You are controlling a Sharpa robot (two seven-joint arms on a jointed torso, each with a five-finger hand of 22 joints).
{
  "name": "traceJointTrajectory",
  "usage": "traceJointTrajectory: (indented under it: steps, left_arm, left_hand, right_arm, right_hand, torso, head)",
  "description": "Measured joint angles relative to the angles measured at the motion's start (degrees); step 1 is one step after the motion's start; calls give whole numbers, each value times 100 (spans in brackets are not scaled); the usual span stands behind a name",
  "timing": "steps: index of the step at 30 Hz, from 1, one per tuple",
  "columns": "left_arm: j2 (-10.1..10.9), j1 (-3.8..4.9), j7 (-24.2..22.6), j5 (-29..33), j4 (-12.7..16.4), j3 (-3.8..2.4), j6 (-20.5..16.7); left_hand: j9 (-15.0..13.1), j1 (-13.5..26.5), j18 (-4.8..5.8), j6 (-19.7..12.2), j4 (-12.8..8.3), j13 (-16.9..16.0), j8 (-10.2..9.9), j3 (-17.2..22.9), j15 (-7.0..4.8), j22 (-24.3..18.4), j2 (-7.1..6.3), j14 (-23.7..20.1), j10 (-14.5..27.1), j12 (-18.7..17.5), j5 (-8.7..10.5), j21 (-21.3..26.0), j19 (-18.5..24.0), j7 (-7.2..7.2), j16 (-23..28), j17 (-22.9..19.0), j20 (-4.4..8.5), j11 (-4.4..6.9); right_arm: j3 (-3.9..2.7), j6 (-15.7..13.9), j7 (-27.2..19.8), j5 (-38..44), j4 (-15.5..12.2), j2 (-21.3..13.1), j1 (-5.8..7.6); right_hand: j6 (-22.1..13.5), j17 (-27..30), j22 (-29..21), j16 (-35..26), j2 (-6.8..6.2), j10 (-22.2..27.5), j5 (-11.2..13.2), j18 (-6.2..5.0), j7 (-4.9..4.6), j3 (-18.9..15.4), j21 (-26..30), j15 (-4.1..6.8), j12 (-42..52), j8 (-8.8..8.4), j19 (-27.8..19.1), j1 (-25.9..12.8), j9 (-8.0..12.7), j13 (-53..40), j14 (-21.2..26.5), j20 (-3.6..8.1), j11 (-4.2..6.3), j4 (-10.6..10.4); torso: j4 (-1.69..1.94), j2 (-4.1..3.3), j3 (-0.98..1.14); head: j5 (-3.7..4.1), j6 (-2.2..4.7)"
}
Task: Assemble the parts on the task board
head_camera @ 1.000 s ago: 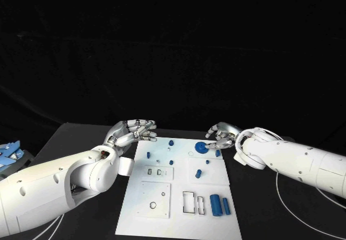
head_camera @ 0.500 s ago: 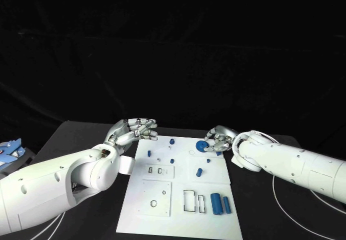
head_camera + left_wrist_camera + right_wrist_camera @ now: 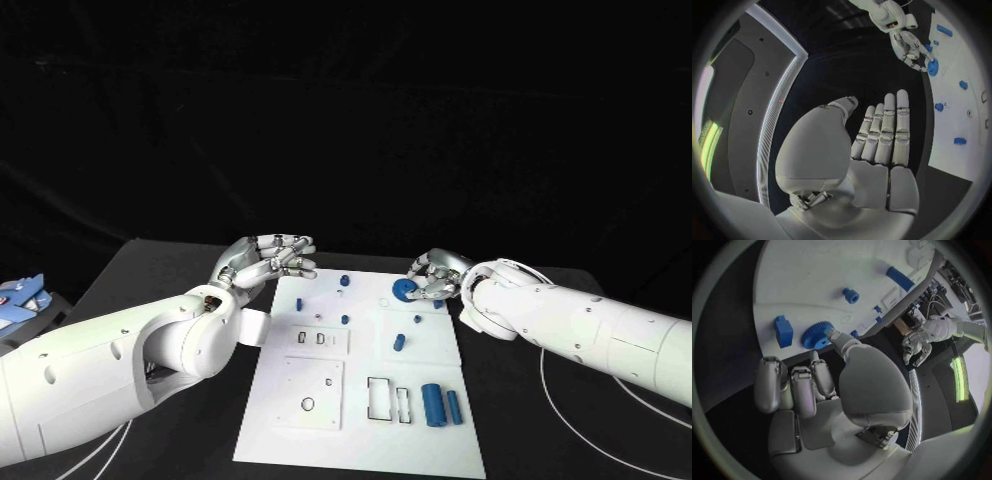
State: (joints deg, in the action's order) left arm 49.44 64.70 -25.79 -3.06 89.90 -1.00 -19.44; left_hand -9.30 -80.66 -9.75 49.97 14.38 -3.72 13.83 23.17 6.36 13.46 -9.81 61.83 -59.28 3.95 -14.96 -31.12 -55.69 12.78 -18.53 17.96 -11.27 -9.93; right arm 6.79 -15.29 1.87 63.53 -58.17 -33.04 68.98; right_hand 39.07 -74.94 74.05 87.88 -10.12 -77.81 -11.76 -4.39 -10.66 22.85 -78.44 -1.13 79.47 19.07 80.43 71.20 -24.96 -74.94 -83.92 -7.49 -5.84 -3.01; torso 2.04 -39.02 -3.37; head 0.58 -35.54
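Observation:
The white task board [image 3: 325,400] lies in the middle of the black table. A blue gear [image 3: 404,290] sits at the board's far right part, and my right hand [image 3: 437,273] reaches around it. The thumb lies against the blue gear's [image 3: 816,335] toothed rim, and the other fingers [image 3: 792,387] are curled in. My left hand [image 3: 268,258] hovers off the board's far left corner. Its fingers [image 3: 887,130] are stretched out with nothing in them. The gear [image 3: 932,66] sits under the right hand [image 3: 909,45] in the left wrist view.
Several small blue parts stand on the board's far half, among them a peg [image 3: 299,302] and a block [image 3: 397,343]. Two long blue cylinders [image 3: 431,405] lie near the right edge. A blue-filled tray [image 3: 18,300] sits at the table's left edge. White cables [image 3: 577,440] run beside the board.
The right hand has come down closer around the gear, which stays in place. The left hand has hardly moved. The whole picture has shifted slightly.

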Motion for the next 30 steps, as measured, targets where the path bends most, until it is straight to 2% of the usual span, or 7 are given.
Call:
traceJointTrajectory:
  steps: [15,19,26,27,30]
  left_arm:
    - [-2,0,13,0,-2,0,4]
    - [-2,0,17,0,-2,2,6]
    - [-7,0,25,0,-6,1,12]
    - [-8,0,26,0,-6,1,12]
    - [-9,0,29,0,-9,0,15]
  left_hand:
    - [0,0,0,0,-16,0,0,16,0,6,0,-42,21,0,0,-23,41,0,0,9,2,-21]
    - [0,0,0,0,-16,0,0,16,0,6,0,-42,20,0,0,-23,41,0,0,9,2,-21]
    - [-1,0,0,0,-16,0,-21,16,0,6,0,-42,20,0,0,-23,41,0,23,10,1,-20]
    - [-1,0,0,0,-16,0,-21,16,0,6,0,-42,20,0,0,-23,41,0,23,14,1,-20]
    - [-1,0,0,0,-16,0,-21,16,0,6,0,-42,20,0,0,-23,41,0,23,15,1,-20]
  right_arm:
    - [2,2,0,28,98,90,-16]
    - [1,3,2,65,107,92,-21]
    - [-2,-44,1,222,96,102,-28]
    - [-4,-62,1,250,90,105,-29]
    - [-2,-123,1,383,78,112,-38]
  right_hand:
    - [47,1,61,-1,23,-54,0,0,1,51,-43,0,66,87,0,22,-13,1,0,0,-10,-30]
    - [131,1,90,22,63,-125,3,-1,4,107,-67,0,137,179,32,63,-17,1,0,9,9,25]
    - [429,2,90,22,92,-338,233,-1,53,313,-109,0,320,316,66,92,10,2,0,26,73,103]
    - [523,2,90,22,134,-337,233,-2,85,347,-109,0,330,425,82,133,-42,2,0,42,73,116]
    - [539,2,90,21,127,-337,233,-1,85,360,-109,0,330,420,82,160,-18,2,0,43,73,121]
  torso:
    - [-4,-1,3]
    - [-7,-1,5]
    - [-14,0,8]
    - [-13,0,9]
    - [-9,0,9]
  head:
    - [-15,-35]
    - [-15,-44]
    - [-10,-51]
    - [-8,-51]
    - [-4,-57]
